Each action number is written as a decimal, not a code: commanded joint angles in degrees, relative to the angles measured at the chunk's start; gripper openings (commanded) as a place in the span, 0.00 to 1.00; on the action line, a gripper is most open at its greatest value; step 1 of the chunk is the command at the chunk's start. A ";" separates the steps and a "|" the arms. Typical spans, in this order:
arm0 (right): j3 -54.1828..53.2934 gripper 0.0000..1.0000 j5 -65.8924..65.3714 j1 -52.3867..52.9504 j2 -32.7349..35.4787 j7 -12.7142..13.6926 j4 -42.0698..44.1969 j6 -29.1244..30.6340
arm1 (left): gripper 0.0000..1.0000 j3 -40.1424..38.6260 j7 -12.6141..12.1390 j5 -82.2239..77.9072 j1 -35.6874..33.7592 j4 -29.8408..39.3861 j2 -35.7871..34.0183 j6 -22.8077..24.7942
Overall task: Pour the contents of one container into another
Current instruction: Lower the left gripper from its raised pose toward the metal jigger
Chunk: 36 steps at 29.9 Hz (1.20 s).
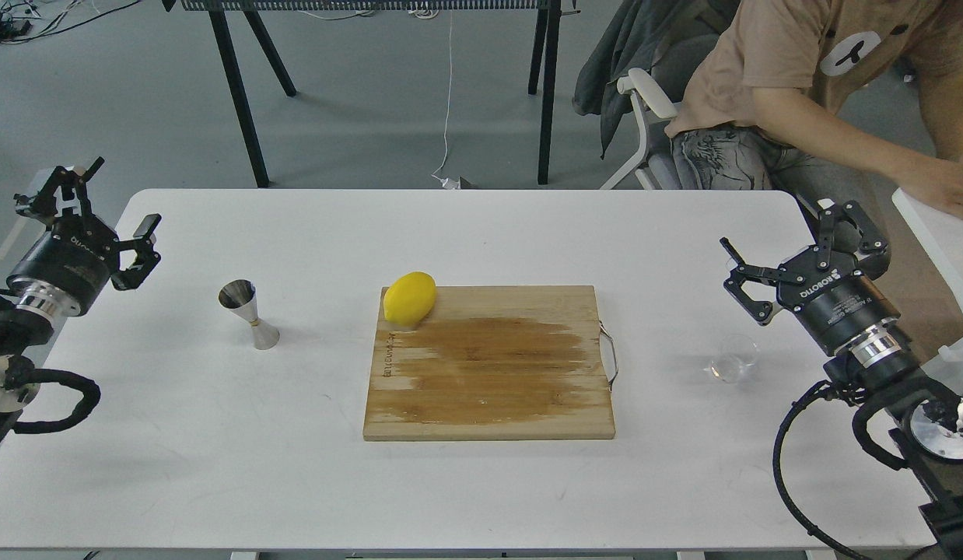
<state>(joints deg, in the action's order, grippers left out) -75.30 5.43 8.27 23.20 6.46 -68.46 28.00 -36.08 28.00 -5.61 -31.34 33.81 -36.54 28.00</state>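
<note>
A small clear glass cup (733,358) stands on the white table (481,233) at the right, just left of my right arm. My right gripper (800,233) hangs open and empty above and behind the cup, apart from it. The shiny steel jigger (248,313) stands upright on the table at the left. My left gripper (116,206) is open and empty at the table's left edge, well to the left of the jigger.
A wooden cutting board (489,365) with a metal handle lies mid-table, a yellow lemon (409,297) on its far left corner. A seated person (831,85) is behind the table's far right corner, beside a second white table (936,225).
</note>
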 commanded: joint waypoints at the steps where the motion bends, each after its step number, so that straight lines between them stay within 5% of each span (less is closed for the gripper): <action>1: -0.02 0.99 0.10 0.08 0.00 -0.04 -0.26 0.00 | 1.00 0.13 0.00 -0.19 -0.22 -1.73 0.94 0.00; 12: -2.48 0.99 0.28 -0.71 -0.35 -0.13 -0.71 0.00 | 1.00 -0.48 0.00 -18.36 -5.31 -0.25 -5.03 0.00; 20: -2.48 0.99 0.28 -0.71 -1.32 -0.13 -0.62 0.00 | 1.00 -0.22 0.00 -41.83 -5.32 22.58 -10.83 -1.52; 25: -2.48 0.99 0.19 -0.71 -1.32 -0.13 -0.62 0.00 | 1.00 0.57 0.00 -53.07 -3.04 32.80 -12.86 -25.13; 32: -2.48 0.99 0.19 -0.79 -1.32 -0.13 -0.18 0.00 | 0.99 0.40 0.00 -74.09 6.80 34.31 -13.56 -55.47; 36: -2.40 0.99 0.11 -1.15 -1.41 -0.13 -0.18 0.00 | 0.99 -0.04 0.00 -79.46 12.60 34.31 -14.44 -56.00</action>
<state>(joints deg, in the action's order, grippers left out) -77.80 5.59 7.32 21.84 6.32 -68.65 28.00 -35.88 28.00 -81.38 -22.63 68.09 -50.58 -26.71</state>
